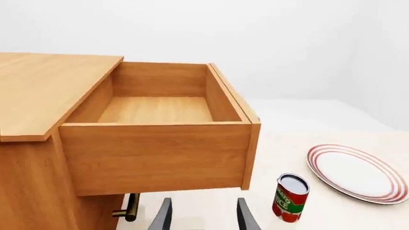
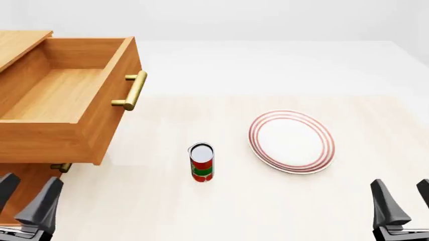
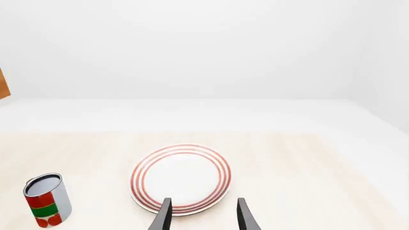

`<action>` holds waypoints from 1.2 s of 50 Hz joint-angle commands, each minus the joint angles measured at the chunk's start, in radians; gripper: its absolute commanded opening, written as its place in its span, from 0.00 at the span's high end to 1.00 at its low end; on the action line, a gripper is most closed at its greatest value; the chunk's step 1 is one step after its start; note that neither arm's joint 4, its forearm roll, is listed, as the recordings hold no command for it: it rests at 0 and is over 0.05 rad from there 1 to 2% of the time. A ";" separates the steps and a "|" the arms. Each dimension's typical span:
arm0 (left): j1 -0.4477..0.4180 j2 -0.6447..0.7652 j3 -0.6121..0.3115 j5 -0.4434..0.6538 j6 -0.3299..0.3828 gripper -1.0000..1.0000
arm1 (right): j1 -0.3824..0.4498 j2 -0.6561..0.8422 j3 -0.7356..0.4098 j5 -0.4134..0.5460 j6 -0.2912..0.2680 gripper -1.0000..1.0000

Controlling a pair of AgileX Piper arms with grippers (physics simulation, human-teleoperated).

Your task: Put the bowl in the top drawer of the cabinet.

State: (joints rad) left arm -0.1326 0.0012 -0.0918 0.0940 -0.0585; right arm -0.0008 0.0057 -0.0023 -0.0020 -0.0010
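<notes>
Plainly, the top drawer (image 2: 67, 95) stands pulled out, bare wood inside.

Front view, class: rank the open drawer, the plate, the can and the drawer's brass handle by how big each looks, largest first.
1. Open drawer
2. Plate
3. Can and brass handle: look about alike, so no firm order.

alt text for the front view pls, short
An open, empty wooden drawer with a brass handle sticks out of a cabinet at the left of a pale table. A red-and-green can stands mid-table beside a red-rimmed white plate. Both grippers, left and right, sit open at the near edge; no bowl shows.
</notes>
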 commanded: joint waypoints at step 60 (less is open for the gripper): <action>-0.629 0.689 -0.570 0.069 -0.192 0.00 | -0.001 0.018 -0.031 0.013 0.000 0.00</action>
State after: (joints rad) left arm -0.6802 0.6125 -0.6240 0.1741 -0.1843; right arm -0.0013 0.0240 -0.0335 0.0108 -0.0009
